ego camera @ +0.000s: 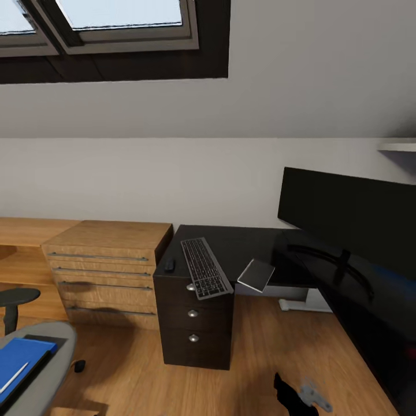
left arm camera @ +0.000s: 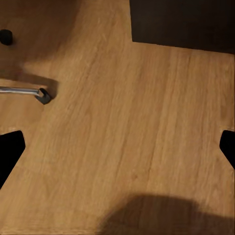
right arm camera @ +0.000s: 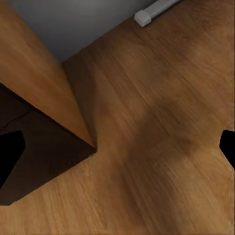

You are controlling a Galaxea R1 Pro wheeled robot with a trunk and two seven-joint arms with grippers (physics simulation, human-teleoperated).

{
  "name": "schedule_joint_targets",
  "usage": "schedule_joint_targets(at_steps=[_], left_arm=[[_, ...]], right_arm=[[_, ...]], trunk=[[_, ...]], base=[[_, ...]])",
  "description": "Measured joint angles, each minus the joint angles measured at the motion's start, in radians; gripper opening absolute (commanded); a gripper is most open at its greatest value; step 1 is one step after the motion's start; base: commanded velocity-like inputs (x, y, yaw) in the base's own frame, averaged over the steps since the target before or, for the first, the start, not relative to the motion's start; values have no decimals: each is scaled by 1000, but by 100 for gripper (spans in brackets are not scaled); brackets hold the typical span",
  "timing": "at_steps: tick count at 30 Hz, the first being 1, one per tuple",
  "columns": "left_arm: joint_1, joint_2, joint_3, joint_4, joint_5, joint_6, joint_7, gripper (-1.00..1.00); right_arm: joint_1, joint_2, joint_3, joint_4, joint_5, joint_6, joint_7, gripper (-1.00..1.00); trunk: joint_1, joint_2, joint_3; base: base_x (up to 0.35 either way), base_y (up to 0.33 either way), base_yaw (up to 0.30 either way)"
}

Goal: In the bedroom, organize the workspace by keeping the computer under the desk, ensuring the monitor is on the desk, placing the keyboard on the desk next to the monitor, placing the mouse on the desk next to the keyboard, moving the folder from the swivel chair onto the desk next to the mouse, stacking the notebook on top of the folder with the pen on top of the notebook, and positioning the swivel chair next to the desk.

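From the head camera I see the desk, an L-shaped one with a glossy black top, running along a white wall and turning toward me on the right. The keyboard, silver-framed with black keys, lies at an angle on the desk's left end, its near end sticking out past the front edge above the black three-drawer unit. The mouse, small and dark, sits just left of the keyboard near the desk's left edge. The notebook, thin and grey, rests to the right of the keyboard, tilted, overhanging the front edge. The monitor stands on the desk's right wing, its dark screen facing left.

At lower left is the swivel chair with a grey seat; the blue folder lies on it, and the white pen lies on the folder. A light wooden drawer chest stands left of the desk.

My left wrist camera looks down at wooden floor, with a chrome chair leg to one side. My left gripper's fingers are spread wide, holding nothing. My right gripper's fingers are likewise apart over the floor.
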Motion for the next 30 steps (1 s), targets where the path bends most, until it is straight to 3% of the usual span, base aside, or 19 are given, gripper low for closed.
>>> schedule_joint_targets(at_steps=[3, 4, 8, 10, 20, 23, 27, 28, 30], left_arm=[[0, -23, 30, 78, 20, -18, -51, 100], [-1, -34, 64, 115, 25, -23, -65, 100], [-1, -68, 191, 184, 28, -28, -95, 100], [-1, -76, 215, 195, 28, -28, -100, 100], [-1, -83, 241, 205, 29, -29, -106, 100], [-1, -87, 241, 213, 26, -30, -106, 100], [-1, -84, 241, 217, -1, -29, -106, 100], [-1, -80, 242, 221, -25, -31, -104, 100], [-1, -80, 243, 220, -28, -32, -103, 100]], right_arm=[[0, 7, 1, 109, 5, -136, -4, 100], [0, 13, 3, 139, 12, -171, -4, 100], [0, 35, 8, 180, 59, -221, -6, 100], [-1, 36, 9, 186, 77, -226, -7, 100], [-1, 34, 13, 190, 101, -232, -7, 100], [-1, 36, 54, 190, 142, -234, -7, 100], [-1, 35, 82, 190, 169, -234, -9, 100], [-1, 35, 90, 190, 178, -234, -10, 100], [-1, 35, 91, 190, 178, -235, -10, 100]], trunk=[[-12, 21, 10], [-15, 28, 13], [-31, 56, 25], [-38, 70, 31], [-77, 140, 63], [-88, 161, 72], [-104, 189, 85], [-107, 196, 88], [-115, 210, 94]], base=[[0, 0, 0], [0, 0, 0], [0, 0, 0], [0, 0, 0], [0, 0, 0], [0, 0, 0], [0, 0, 0], [0, 0, 0], [0, 0, 0]])
